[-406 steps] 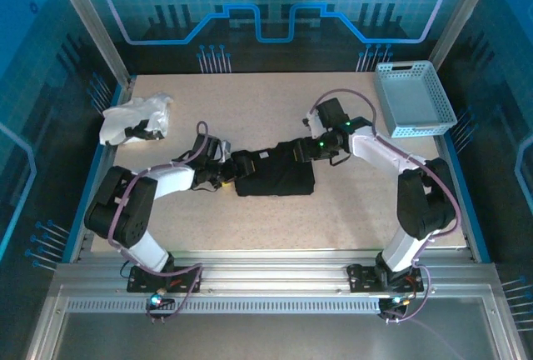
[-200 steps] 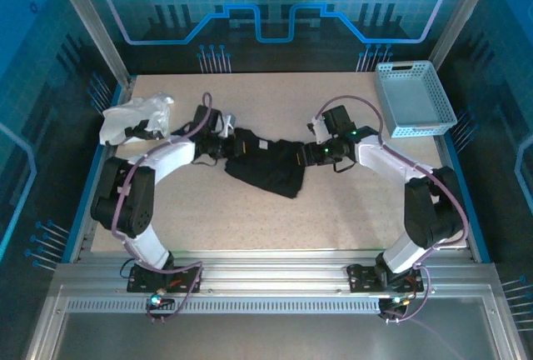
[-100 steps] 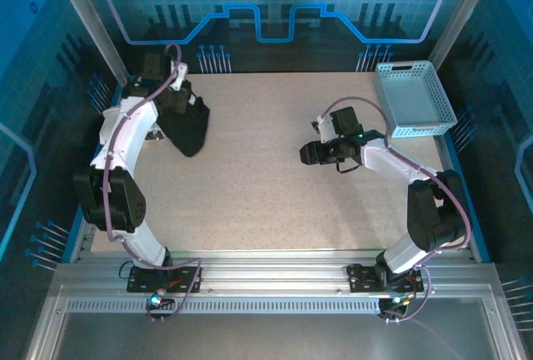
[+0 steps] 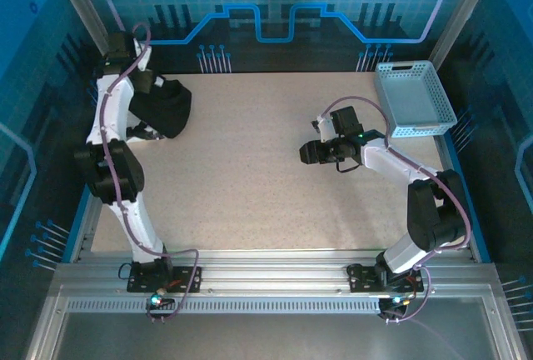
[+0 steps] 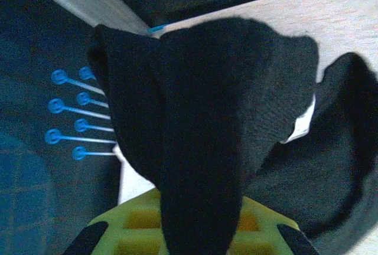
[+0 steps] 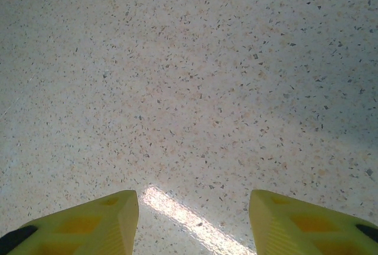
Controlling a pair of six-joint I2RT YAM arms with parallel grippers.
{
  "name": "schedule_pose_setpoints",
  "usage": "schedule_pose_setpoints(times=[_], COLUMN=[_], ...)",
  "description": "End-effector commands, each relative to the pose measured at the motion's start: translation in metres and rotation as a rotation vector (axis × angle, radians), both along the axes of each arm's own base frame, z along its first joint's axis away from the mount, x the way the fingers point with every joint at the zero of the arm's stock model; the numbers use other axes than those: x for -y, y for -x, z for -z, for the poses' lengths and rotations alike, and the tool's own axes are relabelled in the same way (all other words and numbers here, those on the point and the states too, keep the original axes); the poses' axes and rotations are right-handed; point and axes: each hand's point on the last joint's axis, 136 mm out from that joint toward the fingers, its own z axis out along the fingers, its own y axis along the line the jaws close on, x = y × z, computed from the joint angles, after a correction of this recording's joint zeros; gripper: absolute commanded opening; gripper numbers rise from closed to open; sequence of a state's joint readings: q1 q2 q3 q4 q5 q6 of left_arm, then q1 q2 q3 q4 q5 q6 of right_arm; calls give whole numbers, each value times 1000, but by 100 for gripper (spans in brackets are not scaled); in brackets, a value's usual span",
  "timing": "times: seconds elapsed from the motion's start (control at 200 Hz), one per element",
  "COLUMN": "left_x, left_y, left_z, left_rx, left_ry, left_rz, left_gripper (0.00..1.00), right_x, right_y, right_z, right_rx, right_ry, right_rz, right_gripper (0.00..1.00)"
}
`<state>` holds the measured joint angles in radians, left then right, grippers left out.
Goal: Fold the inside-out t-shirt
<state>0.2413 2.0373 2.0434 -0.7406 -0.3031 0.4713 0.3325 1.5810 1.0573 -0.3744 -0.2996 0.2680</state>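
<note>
The left pincer (image 4: 148, 85) is clenching the black t-shirt (image 4: 169, 108), bunched well left of the basket (image 4: 414, 97). Its wrist camera is showing a white tag (image 5: 303, 124), print too small to read. The right pincer (image 6: 194, 219) is hanging released over tabletop (image 6: 195, 90) near the basket.

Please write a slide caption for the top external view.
Left gripper holds the bunched black t-shirt at the table's far-left corner; right gripper hovers open over the table.

Fixed camera high at near edge, facing down over table (image 4: 275, 177), wrist cameras close, sharing that table
</note>
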Motion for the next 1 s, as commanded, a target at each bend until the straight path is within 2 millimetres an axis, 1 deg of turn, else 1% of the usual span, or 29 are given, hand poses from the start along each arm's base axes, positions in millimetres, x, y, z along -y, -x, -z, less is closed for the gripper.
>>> schedule_pose_setpoints(times=[0.0, 0.085, 0.115, 0.16, 0.2, 0.255, 0.37, 0.445, 0.545, 0.555, 0.565, 0.575, 0.61, 0.615, 0.625, 0.635, 0.645, 0.655, 0.67, 0.68, 0.685, 0.71, 0.72, 0.725, 0.81, 0.815, 0.82, 0.855, 0.995], left_x=[-64, -90, -96, -103, -104, -101, -86, -67, -22, -16, -11, -4, 16, 19, 24, 29, 34, 39, 48, 53, 55, 66, 69, 71, 92, 93, 94, 98, 113], left_y=[-7, -17, -20, -19, -18, -14, -1, 13, 40, 42, 47, 48, 62, 61, 66, 68, 74, 76, 82, 83, 87, 97, 98, 103, 135, 135, 139, 150, 179], left_z=[-3, 14, 21, 26, 27, 24, 2, -17, -27, -25, -34, -24, -33, -26, -36, -27, -37, -27, -37, -28, -37, -36, -28, -35, -20, -25, -15, -11, 44], left_rx=[-3, -52, -67, -86, -89, -72, 4, 74, 197, 204, 241, 232, 306, 300, 343, 338, 380, 374, 422, 423, 452, 500, 503, 529, 657, 675, 665, 706, 721], left_ry=[-204, -330, -346, -353, -332, -295, -243, -182, 25, 48, 76, 102, 187, 199, 224, 249, 273, 298, 340, 368, 380, 443, 470, 481, 637, 645, 651, 692, 657], left_rz=[-135, -204, -228, -278, -315, -358, -409, -430, -423, -418, -411, -404, -371, -369, -361, -360, -351, -348, -321, -314, -303, -283, -285, -279, -256, -254, -261, -266, -219], left_gripper=[0, 22, 34, 39, 42, 58, 78, 81, 86, 87, 87, 88, 90, 90, 91, 92, 92, 93, 94, 94, 95, 96, 97, 97, 99, 99, 99, 99, 99], right_x=[5, 5, 5, 7, 8, 11, 20, 29, 50, 54, 57, 60, 73, 75, 79, 82, 86, 89, 94, 97, 99, 107, 110, 113, 142, 145, 147, 160, 196], right_y=[-2, -2, -2, -2, -2, -1, 0, 0, 0, -1, -1, -2, -3, -3, -3, -3, -4, -4, -4, -4, -4, -4, -4, -4, -4, -4, -4, -5, -6], right_z=[6, 7, 7, 6, 5, 2, -10, -18, -30, -31, -33, -34, -39, -39, -41, -42, -43, -45, -48, -50, -51, -55, -56, -57, -67, -67, -67, -74, -56], right_rx=[-19, -28, -30, -29, -26, -21, 18, 52, 122, 132, 143, 151, 190, 196, 207, 220, 231, 244, 263, 274, 280, 305, 315, 321, 406, 409, 412, 443, 532], right_ry=[17, 22, 23, 28, 33, 47, 77, 115, 209, 224, 239, 253, 306, 312, 325, 340, 353, 366, 384, 392, 400, 427, 437, 445, 541, 547, 553, 580, 646], right_rz=[7, 9, 10, 14, 19, 27, 52, 74, 128, 139, 150, 159, 200, 205, 216, 227, 238, 249, 266, 277, 284, 313, 324, 332, 443, 451, 459, 516, 624], right_gripper=[53, 53, 53, 53, 53, 53, 54, 55, 59, 60, 62, 64, 71, 72, 73, 75, 76, 77, 79, 80, 81, 84, 85, 86, 95, 95, 96, 98, 100])
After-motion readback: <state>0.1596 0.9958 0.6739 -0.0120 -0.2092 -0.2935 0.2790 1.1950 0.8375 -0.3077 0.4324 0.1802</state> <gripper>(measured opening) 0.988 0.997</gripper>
